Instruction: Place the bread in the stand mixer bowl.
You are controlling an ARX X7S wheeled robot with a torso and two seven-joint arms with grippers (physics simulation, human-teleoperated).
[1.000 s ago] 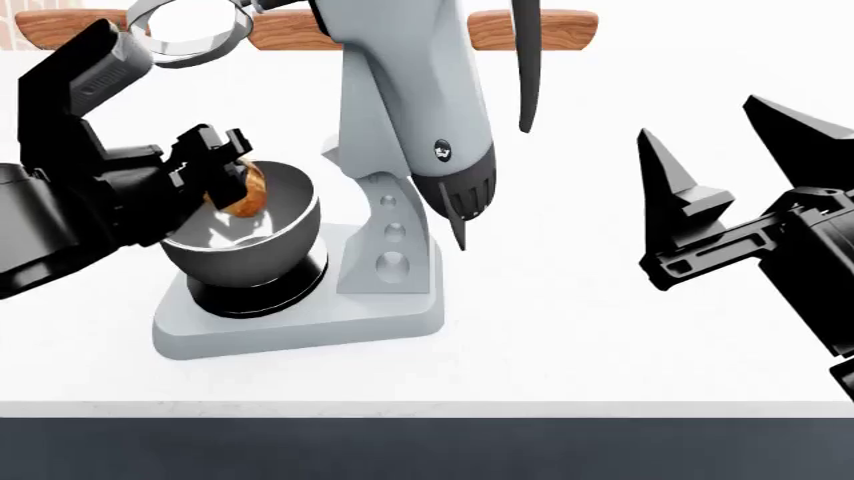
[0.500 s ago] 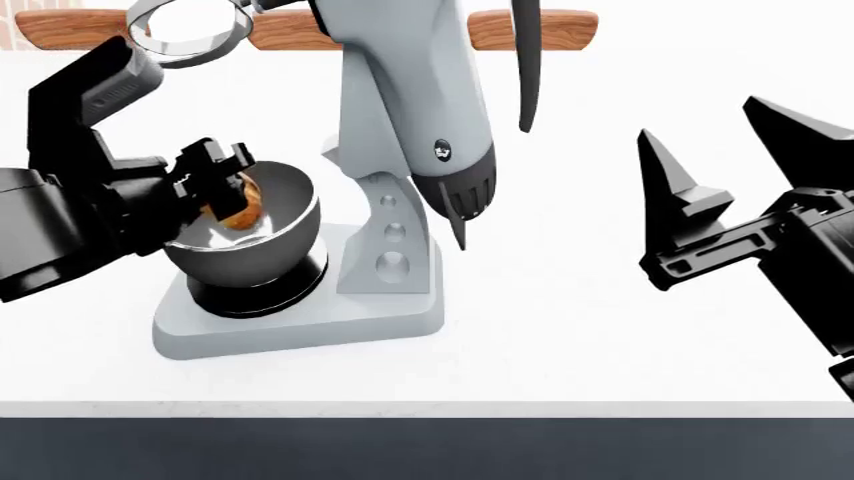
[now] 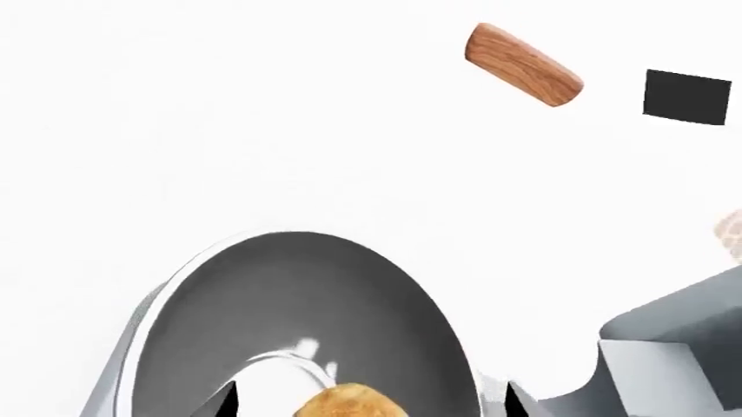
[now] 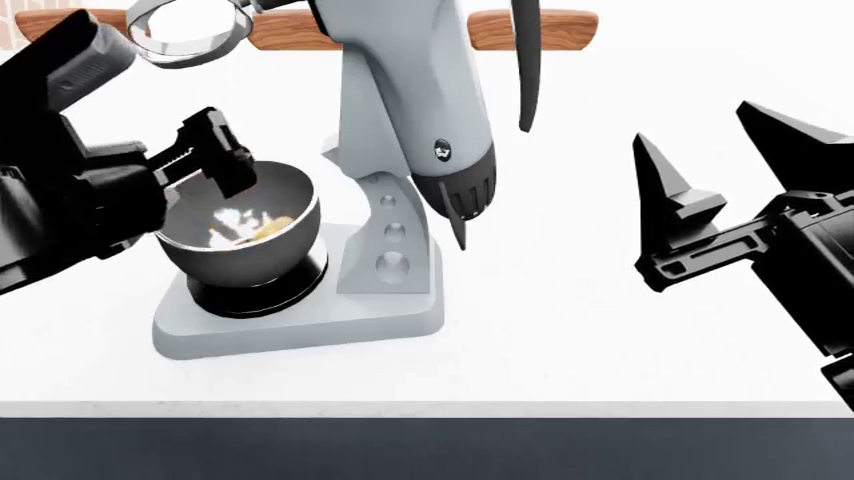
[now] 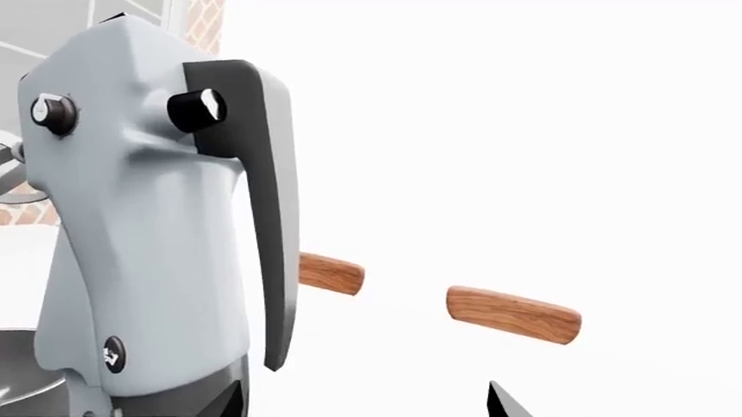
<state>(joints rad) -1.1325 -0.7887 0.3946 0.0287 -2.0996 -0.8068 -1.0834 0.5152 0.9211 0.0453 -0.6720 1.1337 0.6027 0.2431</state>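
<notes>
Bread [image 3: 344, 402] — crusty, golden, in shiny bowl [image 4: 287, 232]

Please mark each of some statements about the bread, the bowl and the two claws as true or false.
1. The bread lies inside the bowl. True.
2. The left claw is shut on the bread. False: it is open above the bowl, and the bread lies free below it.
3. The right claw is open and holds nothing. True.
4. The bowl stands on the bare counter, apart from the mixer. False: it sits on the mixer's base.
5. The right claw hovers over the bowl. False: it is off to the mixer's other side.
</notes>
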